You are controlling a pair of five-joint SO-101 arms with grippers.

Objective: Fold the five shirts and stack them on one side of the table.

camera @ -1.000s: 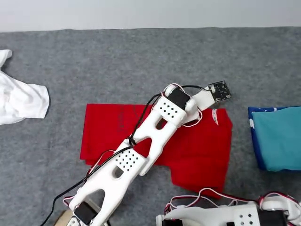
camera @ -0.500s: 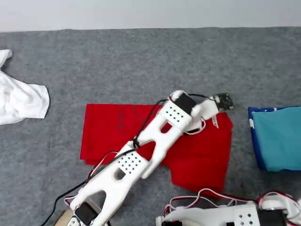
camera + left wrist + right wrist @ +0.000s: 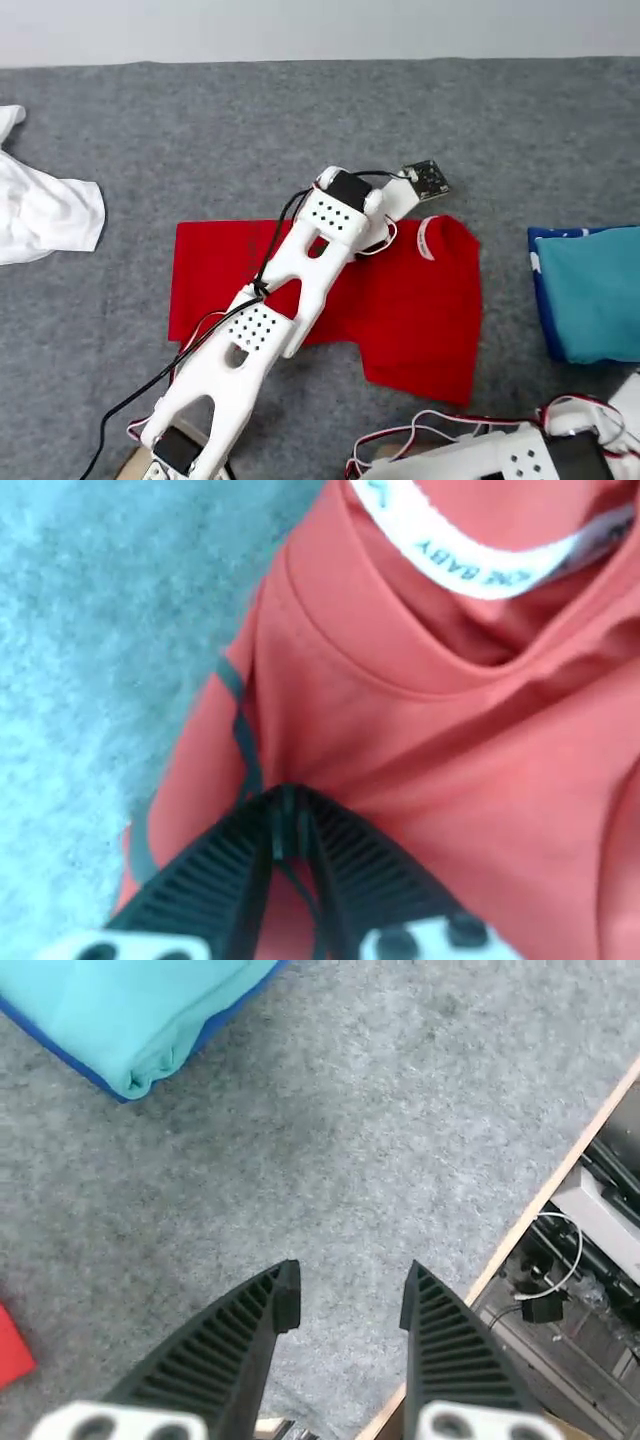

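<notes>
A red shirt (image 3: 400, 310) lies partly folded on the grey table, its white neck label (image 3: 423, 238) turned up at the far right corner. My left gripper (image 3: 287, 815) is shut on a pinch of the red shirt (image 3: 420, 740) close to the collar. In the high view the left arm (image 3: 300, 270) stretches across the shirt to that corner. A folded teal shirt (image 3: 595, 290) lies on a blue one at the right edge. My right gripper (image 3: 342, 1300) hangs open over bare grey felt, with the teal shirt (image 3: 130, 1010) farther off.
A crumpled white shirt (image 3: 40, 210) lies at the left edge. The right arm's base (image 3: 500, 455) sits at the near edge. Past the table edge (image 3: 520, 1230), cables and a box show below. Bare felt spreads along the far side.
The left gripper has pulled the shirt's collar corner to the left and away, dragging the cloth so that the shirt's right edge has drawn inward. The right arm has hardly moved.
</notes>
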